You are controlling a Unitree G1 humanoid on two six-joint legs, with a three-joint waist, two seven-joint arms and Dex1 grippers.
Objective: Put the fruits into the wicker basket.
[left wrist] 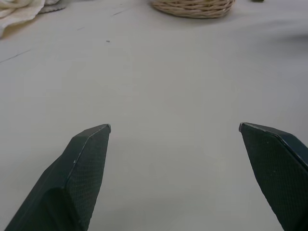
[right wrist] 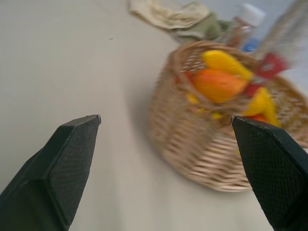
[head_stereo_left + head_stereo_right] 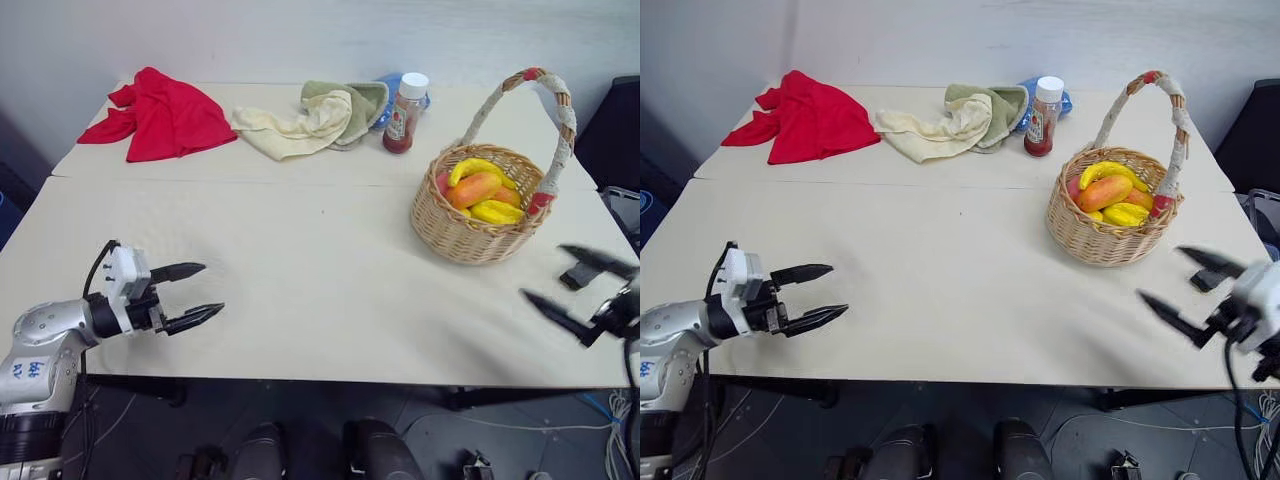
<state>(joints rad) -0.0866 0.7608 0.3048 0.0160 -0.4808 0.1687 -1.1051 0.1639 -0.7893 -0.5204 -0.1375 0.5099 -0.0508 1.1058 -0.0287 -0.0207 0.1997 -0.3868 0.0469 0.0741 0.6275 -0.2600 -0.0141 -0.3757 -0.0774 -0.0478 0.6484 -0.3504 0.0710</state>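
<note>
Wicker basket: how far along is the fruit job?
Looks done: the wicker basket holds the yellow bananas and the orange-red mango-like fruit, and no fruit lies loose on the table. In hand: nothing; the left gripper and the right gripper are both open and empty. Left: nothing visible, apart from parking the arms.

No legible text or labels

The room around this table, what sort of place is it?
Probably a lab or test room: plain pale tables against a bare wall, with staged props, a wicker basket of toy-like fruits, loose cloths and a bottle.
</note>
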